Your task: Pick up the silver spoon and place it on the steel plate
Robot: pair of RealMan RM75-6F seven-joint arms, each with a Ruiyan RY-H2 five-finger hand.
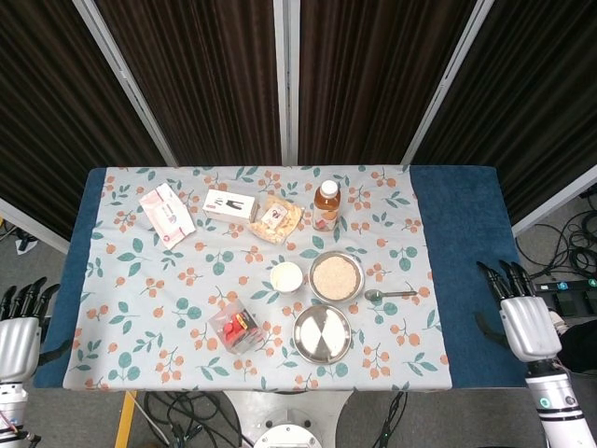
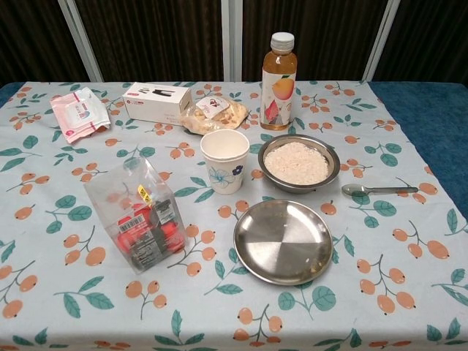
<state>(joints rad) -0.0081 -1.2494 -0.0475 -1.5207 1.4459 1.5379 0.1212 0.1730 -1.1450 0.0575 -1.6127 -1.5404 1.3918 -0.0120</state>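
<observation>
Silver spoon [image 1: 389,295] lies right of the rice bowl [image 1: 336,276], steel plate [image 1: 322,333] just below; both hands off-table.

rice bowl [image 2: 298,162] | paper cup [image 2: 224,160] | juice bottle [image 2: 278,72] | wipes pack [image 2: 79,112] | white box [image 2: 156,102]

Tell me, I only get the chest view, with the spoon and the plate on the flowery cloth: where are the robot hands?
Observer: The head view shows the right robot hand just past the table's right edge, off the cloth.
Operator: Is it carrying anything?
Observer: No, it holds nothing, and its fingers point toward the far side of the table.
Operator: And the other one?
Observer: The left robot hand sits past the table's left edge, also holding nothing, on the opposite side from the silver spoon.
</observation>
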